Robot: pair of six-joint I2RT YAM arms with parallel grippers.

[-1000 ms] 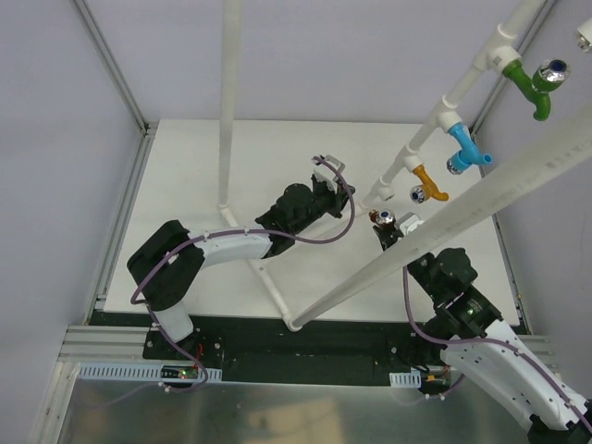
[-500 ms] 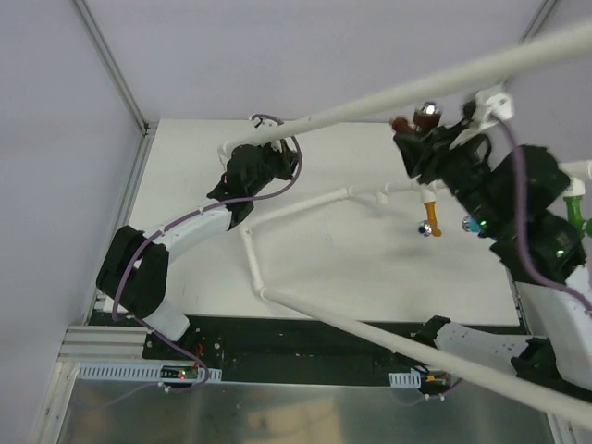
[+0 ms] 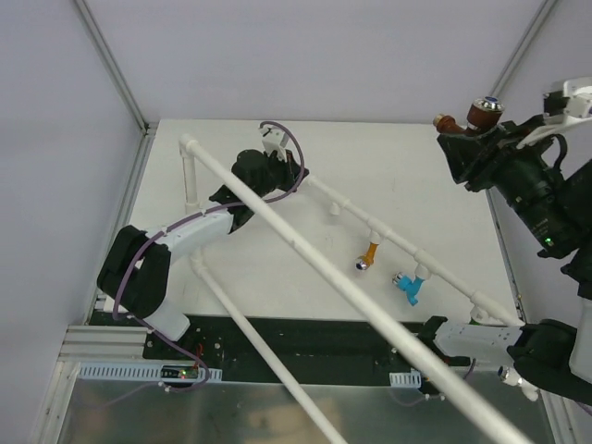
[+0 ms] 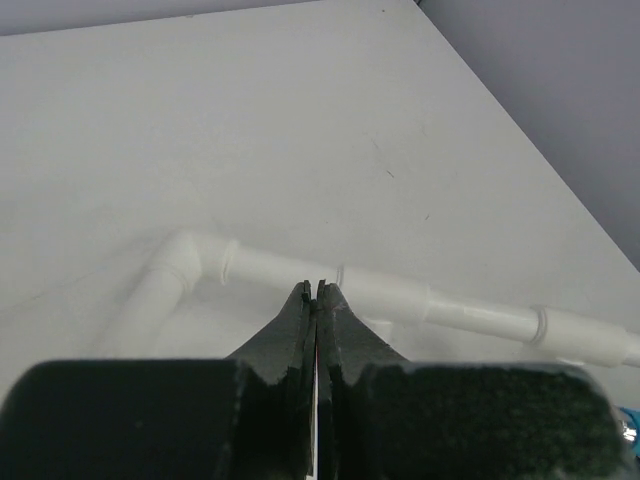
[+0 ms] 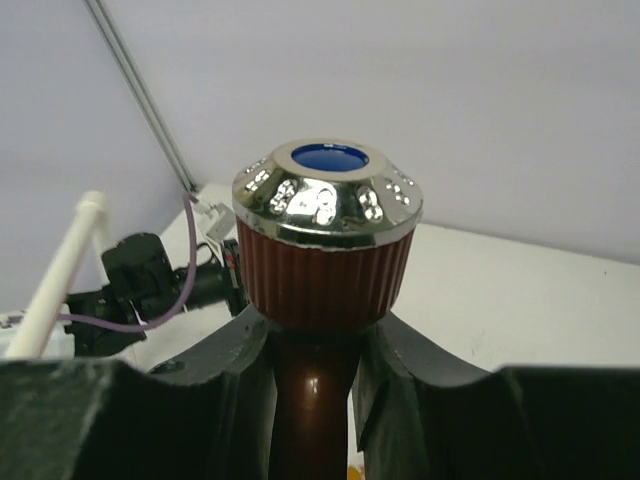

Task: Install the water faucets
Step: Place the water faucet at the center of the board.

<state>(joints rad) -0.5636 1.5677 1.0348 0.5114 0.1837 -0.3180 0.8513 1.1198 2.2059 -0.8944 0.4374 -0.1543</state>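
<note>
My right gripper (image 3: 474, 135) is raised high at the back right, shut on the brown faucet (image 3: 481, 115). In the right wrist view its fingers (image 5: 225, 365) clamp the brown stem (image 5: 310, 400) below the ribbed knob with a silver cap. The orange faucet (image 3: 369, 253) and the blue faucet (image 3: 409, 287) hang from a branch of the white pipe frame (image 3: 305, 259), which lies slanted across the table. My left gripper (image 3: 268, 169) is shut with nothing between its jaws, its tips (image 4: 315, 291) some way short of a pipe (image 4: 400, 300) near an elbow (image 4: 185, 256).
A long pipe (image 3: 435, 379) of the frame reaches over the near edge towards the right arm's base (image 3: 481, 338). Grey walls and metal posts (image 3: 111, 65) enclose the white table (image 3: 407, 166). A black strip (image 3: 305, 347) runs along its near edge.
The pipe frame has swung round to lie slanted across the table. My right gripper has risen to the back right with the brown faucet. My left gripper moved back and left, then stayed.
</note>
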